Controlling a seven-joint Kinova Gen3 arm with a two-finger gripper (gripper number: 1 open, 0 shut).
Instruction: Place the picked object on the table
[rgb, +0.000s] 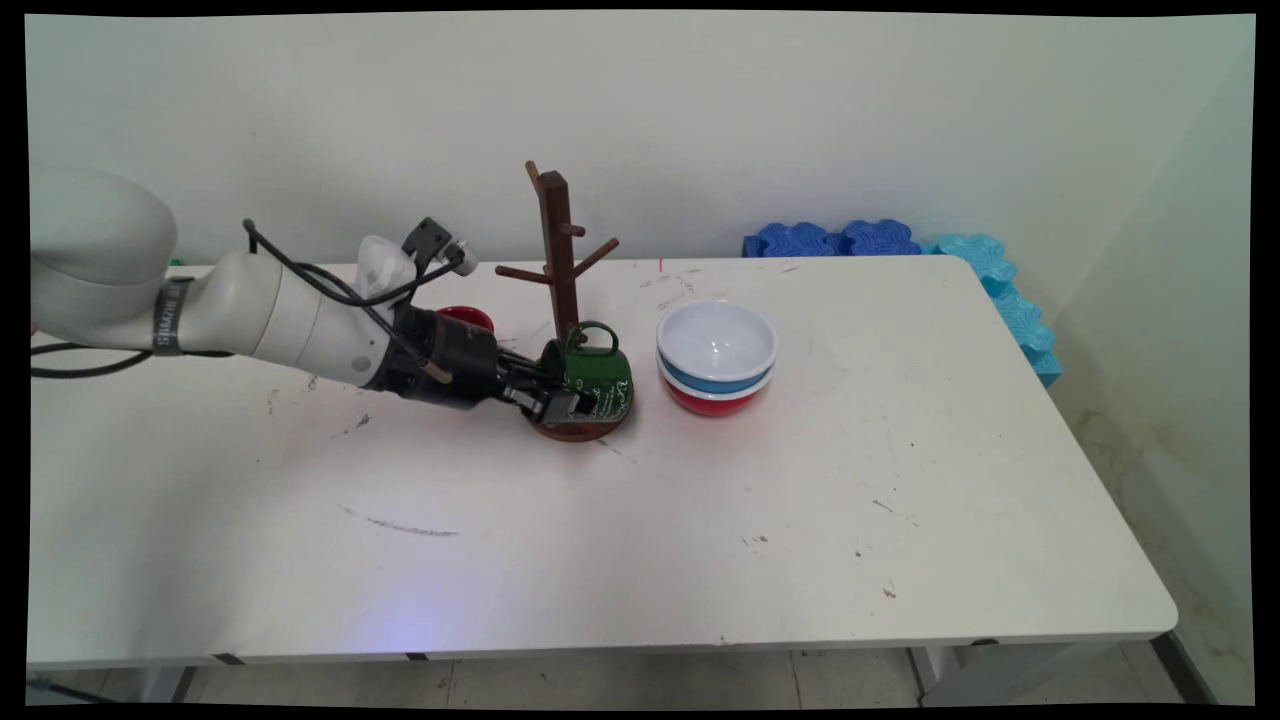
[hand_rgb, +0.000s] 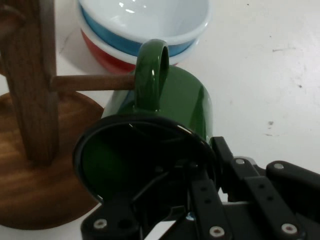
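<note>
Your tool (rgb: 562, 404) is clamped on the rim of the green mug (rgb: 590, 378), one finger inside the mouth and the other outside, as the hand view shows. The mug lies on its side, low down beside the post of the wooden mug tree (rgb: 562, 290), over the tree's round base. In the hand view its handle (hand_rgb: 151, 75) stands up, with the tip of a low peg (hand_rgb: 92, 82) touching it or just short of it; you cannot tell whether the peg has entered the loop. Just right of the tree sit the stacked bowls (rgb: 716, 357), white over blue over red. A red cup (rgb: 468, 317) shows behind the arm, further back on the desk (rgb: 640, 520).
</note>
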